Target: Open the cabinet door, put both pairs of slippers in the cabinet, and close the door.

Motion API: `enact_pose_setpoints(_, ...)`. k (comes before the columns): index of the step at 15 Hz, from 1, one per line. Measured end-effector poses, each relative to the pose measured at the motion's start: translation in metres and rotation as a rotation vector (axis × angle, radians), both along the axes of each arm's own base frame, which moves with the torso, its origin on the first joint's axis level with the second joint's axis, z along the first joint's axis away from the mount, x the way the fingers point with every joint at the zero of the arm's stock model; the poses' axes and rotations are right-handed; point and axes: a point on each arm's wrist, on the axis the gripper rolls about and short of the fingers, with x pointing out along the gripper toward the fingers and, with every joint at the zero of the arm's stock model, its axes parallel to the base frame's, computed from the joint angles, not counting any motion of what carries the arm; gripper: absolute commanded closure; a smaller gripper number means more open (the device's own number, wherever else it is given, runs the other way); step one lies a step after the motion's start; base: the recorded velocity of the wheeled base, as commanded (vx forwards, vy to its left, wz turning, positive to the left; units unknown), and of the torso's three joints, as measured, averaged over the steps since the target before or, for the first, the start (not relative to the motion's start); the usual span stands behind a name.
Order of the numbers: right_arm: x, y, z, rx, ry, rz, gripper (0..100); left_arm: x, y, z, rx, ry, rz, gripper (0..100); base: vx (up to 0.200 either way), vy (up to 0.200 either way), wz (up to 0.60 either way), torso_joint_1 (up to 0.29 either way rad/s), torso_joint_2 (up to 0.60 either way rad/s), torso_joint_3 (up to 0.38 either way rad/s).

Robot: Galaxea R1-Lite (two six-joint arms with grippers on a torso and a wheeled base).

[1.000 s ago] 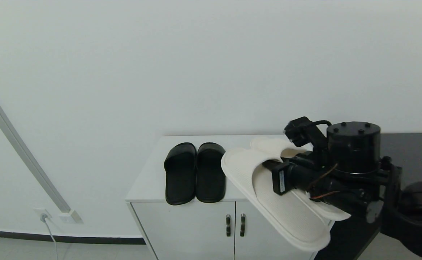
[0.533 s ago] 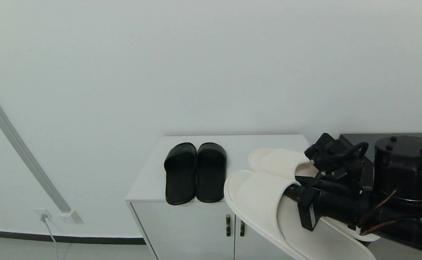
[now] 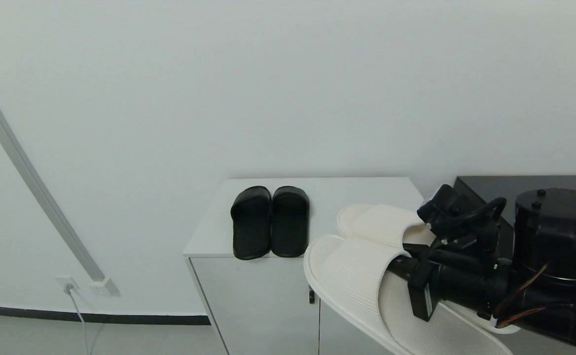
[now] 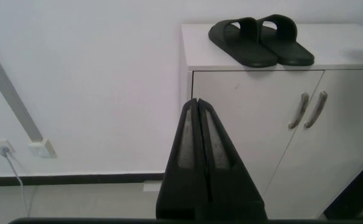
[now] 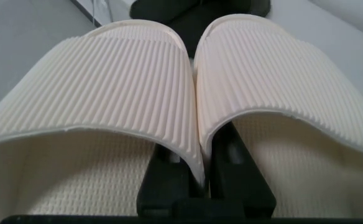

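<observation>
Your right claw is clamped on the touching inner uppers of the white slippers, probably so both travel as one pair. It holds them in the air just off the front right corner of the cabinet. Your left claw is pressed together and empty, facing the closed doors, and the black slippers sit at the cabinet top's front edge.

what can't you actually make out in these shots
- Inside of the cabinet: behind its shut doors, left wrist view.
- Cabinet's right door, head view: mostly covered by the white slippers and the right arm.
- White slippers' heels, head view: cut off by the bottom edge and hidden by the arm.
- Right jaws' tips, right wrist view: buried under the slipper straps.
</observation>
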Motion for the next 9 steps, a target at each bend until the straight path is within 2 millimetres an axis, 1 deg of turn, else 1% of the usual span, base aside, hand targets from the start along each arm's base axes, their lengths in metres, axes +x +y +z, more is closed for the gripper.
enact_pose_setpoints(1, 0.0002, -0.0001, -0.0005, -0.001, 0.001, -0.001, 100, 0.0000, 0.0000, 0.0000, 0.000, 0.000, 0.000, 100, -0.200, 0.000, 0.00, -0.002, 0.00, 0.002)
enact_pose_setpoints(9, 0.0012, 0.0003, -0.0048, -0.012, 0.013, -0.003, 100, 0.0000, 0.0000, 0.0000, 0.000, 0.000, 0.000, 100, 0.000, 0.000, 0.00, 0.000, 0.00, 0.000)
